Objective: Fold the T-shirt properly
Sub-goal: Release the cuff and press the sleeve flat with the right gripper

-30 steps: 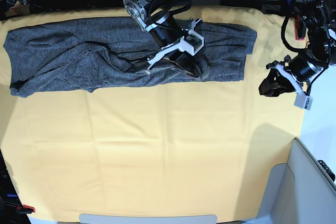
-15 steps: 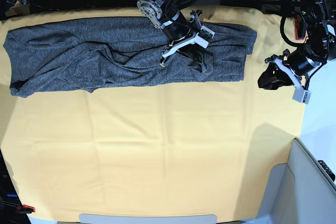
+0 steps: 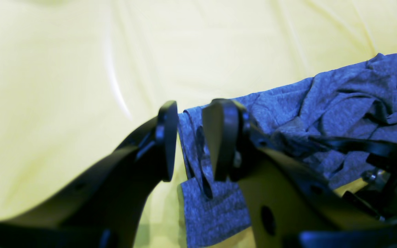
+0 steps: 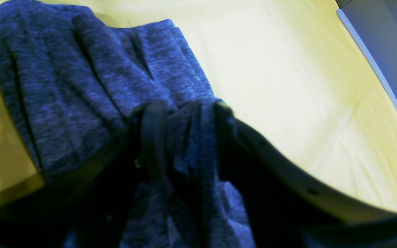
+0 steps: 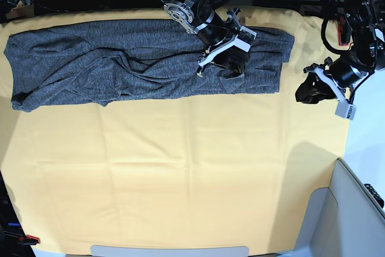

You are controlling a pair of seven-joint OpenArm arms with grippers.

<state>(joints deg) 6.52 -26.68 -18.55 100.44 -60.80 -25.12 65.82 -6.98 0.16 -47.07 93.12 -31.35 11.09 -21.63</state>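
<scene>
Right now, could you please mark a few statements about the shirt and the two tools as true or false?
1. The T-shirt lies as a long band along one edge of the yellow cloth. True.
2. The left tool sits over the middle of the T-shirt. False: it is off the shirt's end, above the yellow cloth.
3. The right tool is over the T-shirt, its jaws apart with fabric between them. True.
4. The T-shirt is folded into a neat small square. False: it is a long, wrinkled strip.
5. The T-shirt covers most of the yellow cloth. False: most of the cloth is bare.
</scene>
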